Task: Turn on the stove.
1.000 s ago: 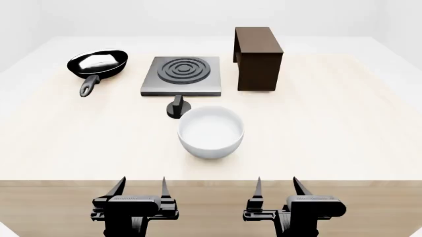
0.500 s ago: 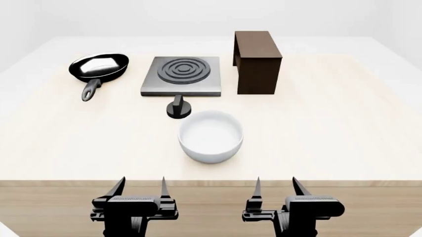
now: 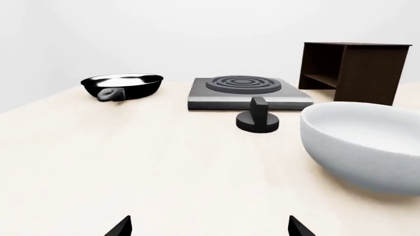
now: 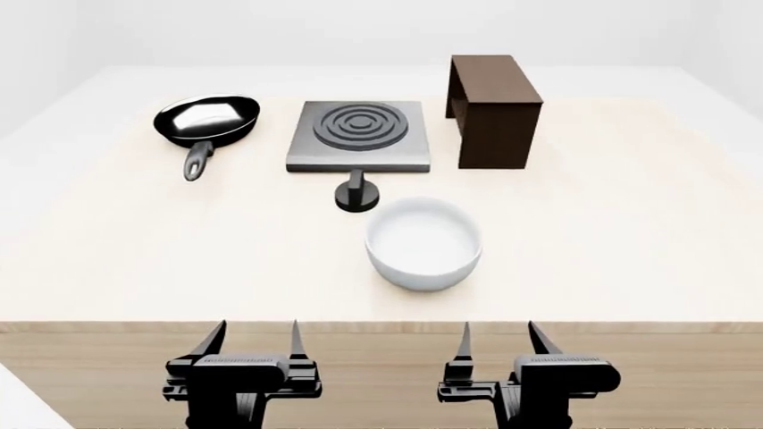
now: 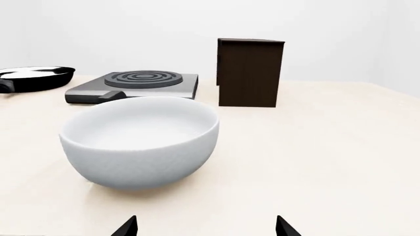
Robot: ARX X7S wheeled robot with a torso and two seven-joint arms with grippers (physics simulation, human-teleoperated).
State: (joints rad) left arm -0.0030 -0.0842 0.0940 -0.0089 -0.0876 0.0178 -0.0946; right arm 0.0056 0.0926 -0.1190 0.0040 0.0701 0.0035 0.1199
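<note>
Toward the back of the counter point(image 4: 143, 259) sits the stove point(image 4: 357, 134), its knob point(image 4: 356, 193) just in front, beside a white bowl point(image 4: 423, 243). Left pincer point(image 4: 252, 338) and right pincer point(image 4: 498, 337) hang released at the near edge, holding nothing.

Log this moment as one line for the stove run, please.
phase: pre-reach | left claw: open, off table | right claw: open, off table | small black round knob: untouched, before flat grey hotplate | white bowl: near knob

left gripper point(image 4: 253, 338) and right gripper point(image 4: 498, 337) side by side, both spread wide, holding nothing
</note>
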